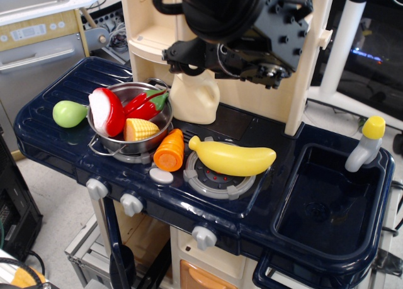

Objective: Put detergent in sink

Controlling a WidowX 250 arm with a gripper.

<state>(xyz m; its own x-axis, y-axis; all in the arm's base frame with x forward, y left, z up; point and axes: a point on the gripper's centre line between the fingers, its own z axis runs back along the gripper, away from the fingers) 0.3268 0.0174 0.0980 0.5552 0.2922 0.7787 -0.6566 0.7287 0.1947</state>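
Smooth, rounded cream plastic detergent (194,100) stands upright directly beneath the black gripper (217,62), whose jaw state cannot be determined, and could slip or topple against the steel pot (129,116) lower left, well short of the glossy navy sink (330,201) lower right.

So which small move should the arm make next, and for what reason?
Probably lower the gripper onto the detergent and grasp it. The jug stands on the counter behind the pot, apparently not gripped, and the sink is far to the right.
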